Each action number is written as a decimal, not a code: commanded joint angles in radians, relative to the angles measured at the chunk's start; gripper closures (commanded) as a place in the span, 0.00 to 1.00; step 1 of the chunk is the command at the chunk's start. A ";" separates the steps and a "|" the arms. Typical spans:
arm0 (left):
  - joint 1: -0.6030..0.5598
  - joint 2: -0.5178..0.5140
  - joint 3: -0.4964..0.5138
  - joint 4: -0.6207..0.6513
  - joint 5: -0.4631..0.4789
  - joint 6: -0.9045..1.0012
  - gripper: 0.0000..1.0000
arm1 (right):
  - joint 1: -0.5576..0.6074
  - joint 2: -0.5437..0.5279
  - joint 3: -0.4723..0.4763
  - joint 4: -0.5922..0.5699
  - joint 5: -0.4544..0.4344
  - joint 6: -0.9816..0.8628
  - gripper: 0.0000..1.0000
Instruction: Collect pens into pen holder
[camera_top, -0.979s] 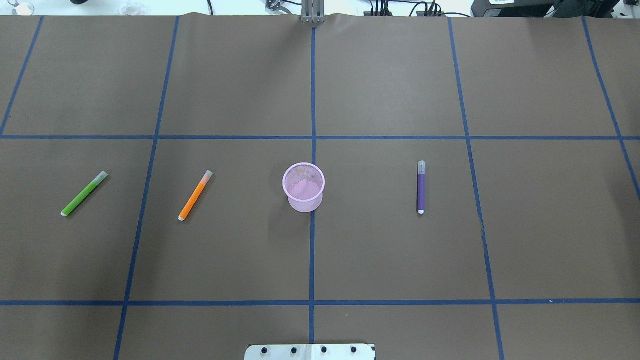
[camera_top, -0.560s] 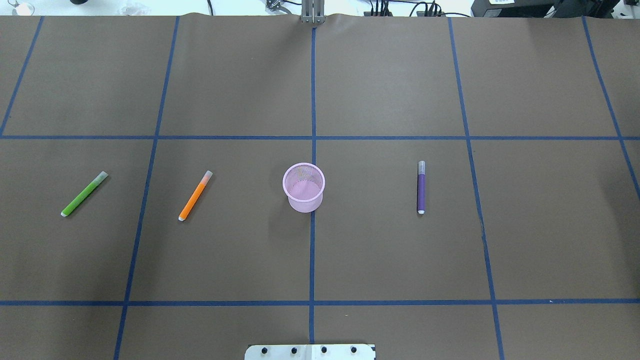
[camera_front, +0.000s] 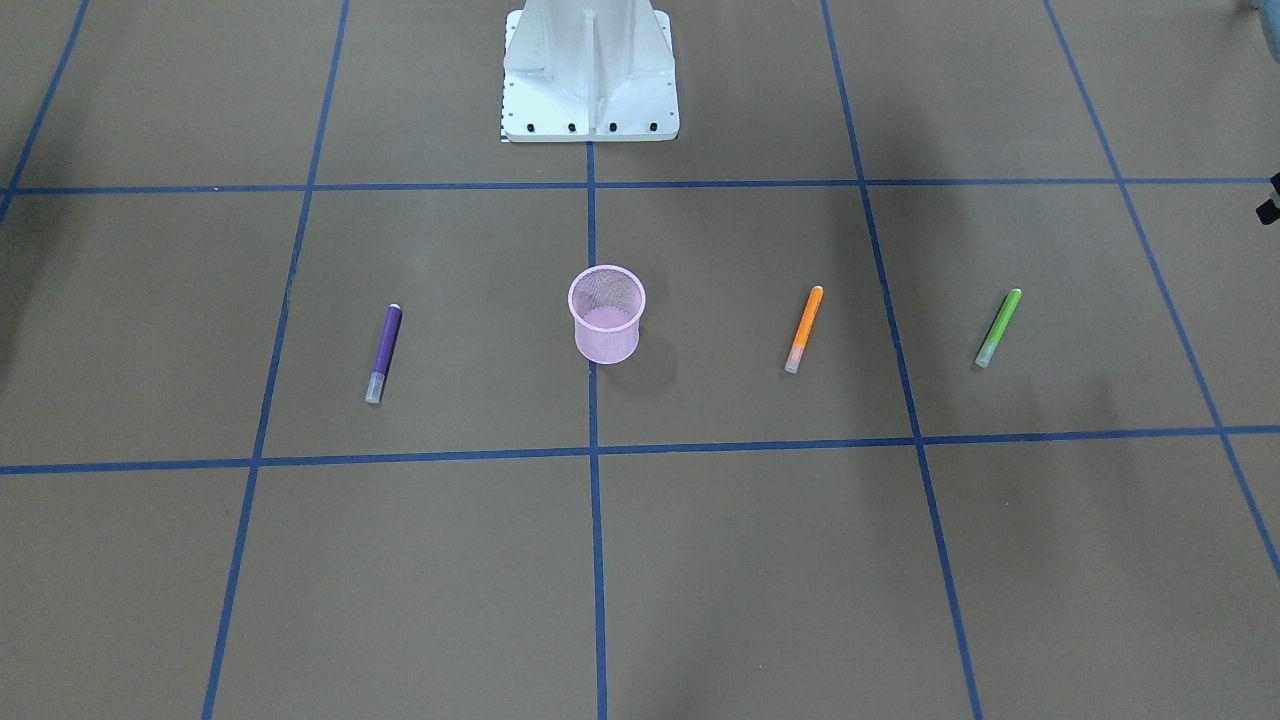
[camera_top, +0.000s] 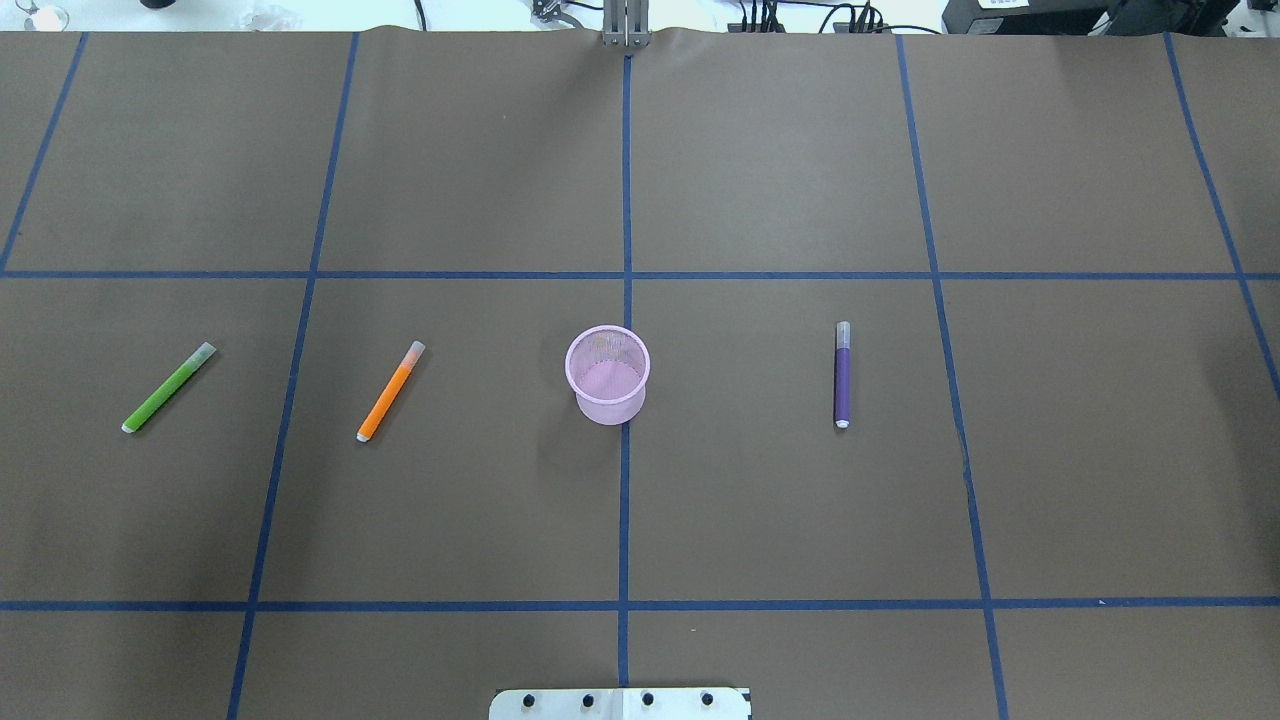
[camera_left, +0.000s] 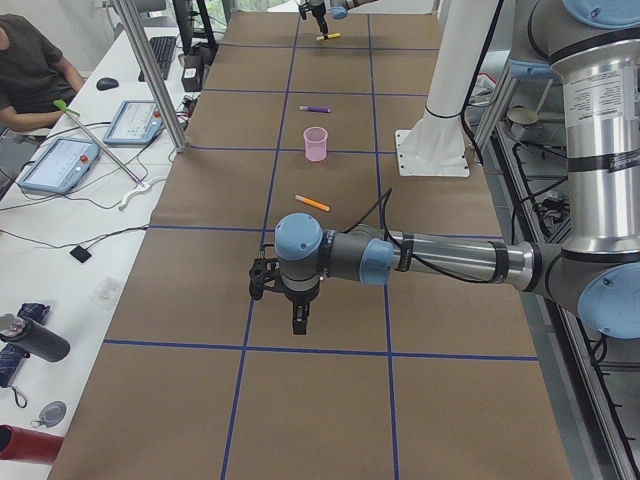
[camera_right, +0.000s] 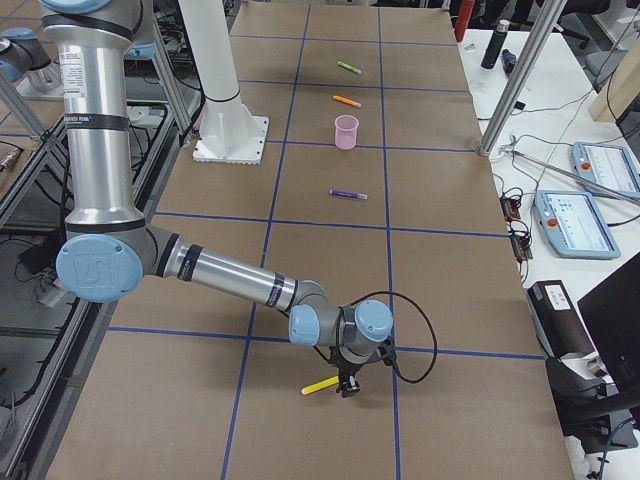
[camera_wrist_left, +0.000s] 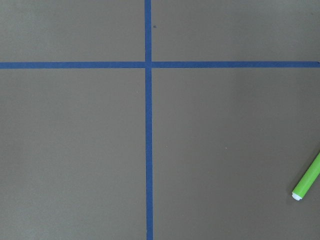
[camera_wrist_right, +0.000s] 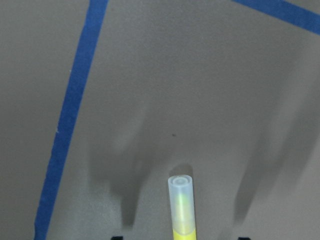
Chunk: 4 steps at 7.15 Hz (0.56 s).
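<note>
The step in hand looks like the pick-up of the yellow pen (camera_wrist_right: 181, 210), which lies flat at the robot's far right end of the worktop (camera_top: 780, 160), well apart from the pink mesh pen holder (camera_top: 610, 405) standing upright at the centre. The right arm (camera_right: 230, 280) hangs low over it. In the wrist view two dark tips show at the bottom edge, one on each side of the pen and clear of it, so the right jaws read as spread wide and gripping nothing. A good grasp probably closes across the yellow barrel rather than the pale translucent cap, with the pen centred between the tips so it does not roll or skid. Then comes a straight lift and a long carry, with the pen tipped upright before release, since the light holder could topple if nudged. The green pen (camera_top: 168, 387), orange pen (camera_top: 391, 391) and purple pen (camera_top: 842, 375) lie flat around the holder, none inside. The left arm (camera_left: 440, 258) hovers near the green one, but I cannot tell whether the left jaws are open or closed.
</note>
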 joint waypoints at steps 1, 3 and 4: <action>0.000 0.000 0.000 0.000 0.000 0.000 0.00 | 0.000 0.001 -0.009 0.000 0.002 -0.001 0.42; 0.000 0.000 0.003 0.000 0.000 0.000 0.00 | -0.002 0.002 -0.011 -0.001 0.002 0.000 0.40; 0.000 0.000 0.003 0.000 0.000 0.000 0.00 | -0.002 0.001 -0.012 -0.001 0.002 0.000 0.40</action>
